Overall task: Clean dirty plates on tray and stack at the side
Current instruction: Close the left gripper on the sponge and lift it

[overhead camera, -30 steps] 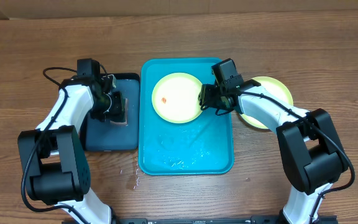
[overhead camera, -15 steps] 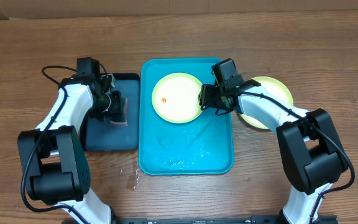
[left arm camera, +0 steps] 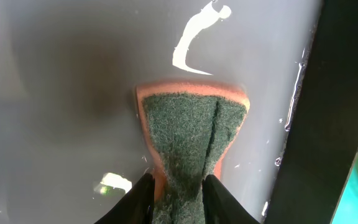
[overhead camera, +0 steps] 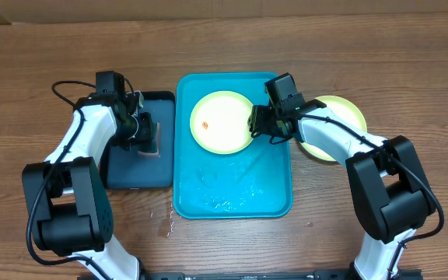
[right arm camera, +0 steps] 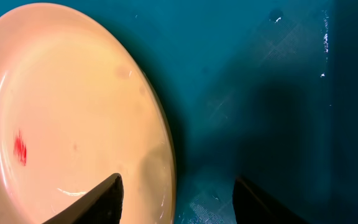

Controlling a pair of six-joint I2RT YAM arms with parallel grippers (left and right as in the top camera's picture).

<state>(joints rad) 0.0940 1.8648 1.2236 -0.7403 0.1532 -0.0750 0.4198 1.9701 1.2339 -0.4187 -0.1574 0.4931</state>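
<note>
On the dark tray (overhead camera: 131,173), we're tightening the left gripper (left arm camera: 178,193) on the sponge (left arm camera: 191,124) for scrubbing, the right gripper (right arm camera: 177,182) gaping over the rim of the plate (right arm camera: 73,106).

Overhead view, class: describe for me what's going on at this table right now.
The left hand pinches a green-and-orange sponge on the dark navy tray, off to the side. The right hand is open, straddling the rim of a yellow-green plate that lies on the turquoise tray and carries a red smear, so it is not yet cleaned. A second yellow-green plate sits on the table beside the tray, partly under the right arm.
</note>
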